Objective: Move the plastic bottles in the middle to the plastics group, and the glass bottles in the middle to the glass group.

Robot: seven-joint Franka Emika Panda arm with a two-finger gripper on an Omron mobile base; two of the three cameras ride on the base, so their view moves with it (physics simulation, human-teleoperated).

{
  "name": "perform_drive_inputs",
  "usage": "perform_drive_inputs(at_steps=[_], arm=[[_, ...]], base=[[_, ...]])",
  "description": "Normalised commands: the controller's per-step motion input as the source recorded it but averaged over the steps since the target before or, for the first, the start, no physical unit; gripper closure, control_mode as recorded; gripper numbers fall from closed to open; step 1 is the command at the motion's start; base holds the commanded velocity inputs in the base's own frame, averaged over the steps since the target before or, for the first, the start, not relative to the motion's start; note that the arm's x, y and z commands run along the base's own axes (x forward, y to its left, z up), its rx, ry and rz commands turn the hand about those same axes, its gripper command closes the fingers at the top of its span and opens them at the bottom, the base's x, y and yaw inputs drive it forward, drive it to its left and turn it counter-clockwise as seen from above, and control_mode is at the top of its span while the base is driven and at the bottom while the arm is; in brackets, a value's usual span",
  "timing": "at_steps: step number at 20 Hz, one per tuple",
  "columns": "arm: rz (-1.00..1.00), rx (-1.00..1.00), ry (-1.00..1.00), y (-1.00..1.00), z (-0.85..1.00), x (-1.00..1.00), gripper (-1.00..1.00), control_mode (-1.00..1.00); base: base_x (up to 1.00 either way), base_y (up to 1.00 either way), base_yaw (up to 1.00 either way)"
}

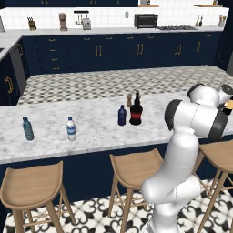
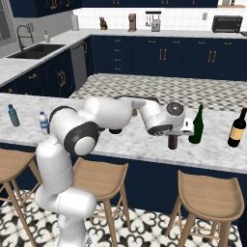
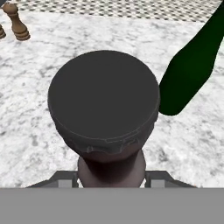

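My gripper (image 2: 172, 135) is shut on the neck of a dark glass bottle (image 2: 172, 143), which stands upright at counter level just left of the tall green wine bottle (image 2: 197, 126). In the hand view, the bottle's dark cap (image 3: 103, 98) sits above my gripper (image 3: 111, 177), with the green bottle (image 3: 192, 70) beside it. The cream-labelled wine bottle (image 2: 237, 128) stands farther right. In the middle remain the navy bottle (image 1: 122, 115), the squat red-labelled bottle (image 1: 136, 113) and a tiny brown pawn-shaped piece. The teal-tinted bottle (image 1: 28, 129) and the white-labelled bottle (image 1: 71, 129) stand at the left.
Small brown pawn-shaped pieces (image 3: 19, 26) stand on the marble counter (image 1: 95, 132) beyond the held bottle. Wooden stools (image 1: 136, 168) line the counter's near edge. My arm's elbow (image 2: 77, 130) hangs over the counter's front, hiding the middle bottles in the right base view.
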Motion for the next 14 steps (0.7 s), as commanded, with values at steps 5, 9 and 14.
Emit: perform_drive_inputs(at_steps=[5,9,14], arm=[[0.0,0.0,-0.04,-0.3,0.0,0.0,1.0,-1.0],[0.0,0.0,0.0,-0.16,0.0,0.0,1.0,-1.0],[0.0,0.0,0.0,-0.09,0.0,0.13,1.0,-1.0]], base=[[0.0,0.0,0.0],[0.0,0.0,0.0],[0.0,0.0,0.0]])
